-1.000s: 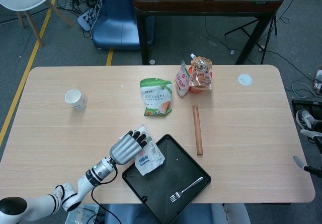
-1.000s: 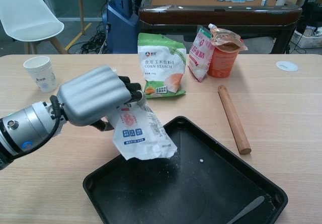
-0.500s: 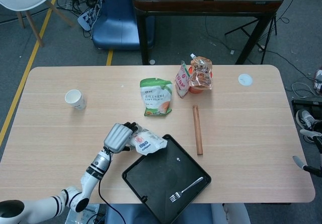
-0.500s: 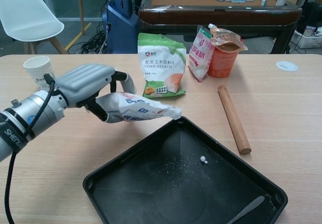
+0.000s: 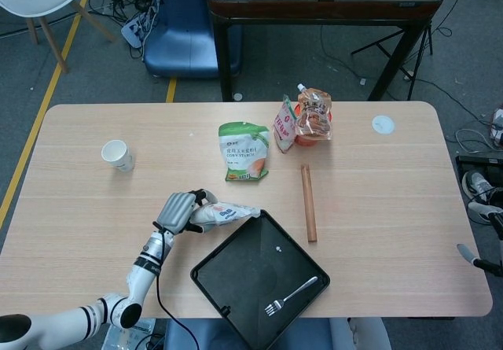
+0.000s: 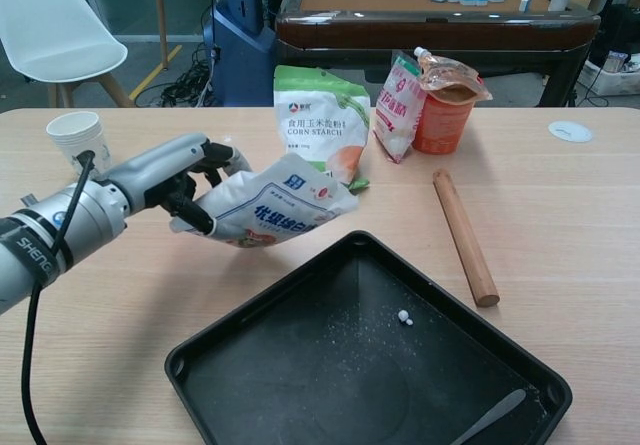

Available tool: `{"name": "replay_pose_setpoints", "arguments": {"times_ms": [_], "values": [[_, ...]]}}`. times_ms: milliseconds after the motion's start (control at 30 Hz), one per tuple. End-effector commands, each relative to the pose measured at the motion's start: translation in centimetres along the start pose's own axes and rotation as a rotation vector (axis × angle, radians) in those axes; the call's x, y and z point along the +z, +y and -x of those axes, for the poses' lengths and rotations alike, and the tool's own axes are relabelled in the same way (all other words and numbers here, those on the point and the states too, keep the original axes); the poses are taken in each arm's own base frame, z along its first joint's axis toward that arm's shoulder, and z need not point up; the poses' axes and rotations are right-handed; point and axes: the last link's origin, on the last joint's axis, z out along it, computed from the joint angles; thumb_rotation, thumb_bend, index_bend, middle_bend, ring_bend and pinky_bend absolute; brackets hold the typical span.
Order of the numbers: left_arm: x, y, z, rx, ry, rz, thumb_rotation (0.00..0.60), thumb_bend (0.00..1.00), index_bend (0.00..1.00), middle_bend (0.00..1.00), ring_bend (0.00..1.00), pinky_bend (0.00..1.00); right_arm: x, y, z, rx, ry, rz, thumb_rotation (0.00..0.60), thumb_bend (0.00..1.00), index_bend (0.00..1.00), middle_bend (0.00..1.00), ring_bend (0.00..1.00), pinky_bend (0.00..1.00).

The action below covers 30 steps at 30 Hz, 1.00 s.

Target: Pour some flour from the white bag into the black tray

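My left hand (image 5: 178, 210) (image 6: 175, 173) grips the white flour bag (image 5: 224, 213) (image 6: 274, 206) by its left end, just left of the black tray (image 5: 236, 287) (image 6: 270, 385). The bag is tilted with its mouth end up and to the right, near the tray's upper corner but outside it. A thin dusting of flour and a small white lump (image 6: 403, 317) lie on the tray floor. A fork (image 5: 291, 295) rests in the tray's near right part. My right hand shows only at the right edge of the head view.
A green corn starch bag (image 5: 244, 151) (image 6: 321, 127), a small white-red pouch (image 5: 284, 125) and an orange spouted pouch (image 5: 313, 116) stand behind the tray. A wooden rolling pin (image 5: 308, 202) (image 6: 464, 236) lies right of it. A paper cup (image 5: 117, 155) (image 6: 80, 145) sits at the left.
The left hand drew back to the left and turned the flour bag from mouth-down over the tray to mouth-up beside it. A little flour now lies in the tray.
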Motion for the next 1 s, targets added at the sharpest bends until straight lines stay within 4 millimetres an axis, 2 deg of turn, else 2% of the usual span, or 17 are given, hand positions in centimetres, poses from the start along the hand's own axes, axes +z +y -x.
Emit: {"name": "replay_pose_setpoints", "arguments": {"times_ms": [33,233,500,767,867,1000], "values": [[0.0,-0.5,-0.1,-0.122,-0.034,-0.053,0.600,0.31,0.60,0.75,0.68,0.71,0.0,0.0,0.0,0.000,0.000,0.000,0.600,0.16,0.28,0.33,0.19,0.20],[-0.1,-1.0,-0.2,-0.231,-0.089,-0.115,0.600,0.31,0.58,0.75,0.68,0.71,0.1,-0.1,0.0,0.000,0.000,-0.002,0.600,0.16,0.28,0.33,0.19,0.20],[0.2,-1.6,-0.8,-0.353,-0.126,-0.173,0.600,0.31,0.51,0.70,0.62,0.70,0.1,-0.2,0.0,-0.002,0.000,0.000,0.600,0.16,0.28,0.33,0.19,0.20],[-0.2,-1.8,-0.9,-0.347,-0.145,-0.147,0.600,0.31,0.40,0.58,0.48,0.61,0.2,-0.2,0.1,-0.001,-0.005,0.000,0.600,0.16,0.28,0.33,0.19,0.20],[-0.3,-1.8,-0.7,-0.343,-0.170,-0.148,0.600,0.31,0.33,0.48,0.37,0.57,0.2,-0.3,0.1,-0.001,-0.005,-0.002,0.600,0.16,0.28,0.33,0.19,0.20],[-0.5,-1.8,-0.5,-0.331,-0.188,-0.146,0.600,0.31,0.25,0.39,0.28,0.52,0.2,-0.3,0.1,0.000,-0.005,-0.001,0.600,0.16,0.28,0.33,0.19,0.20]]}}
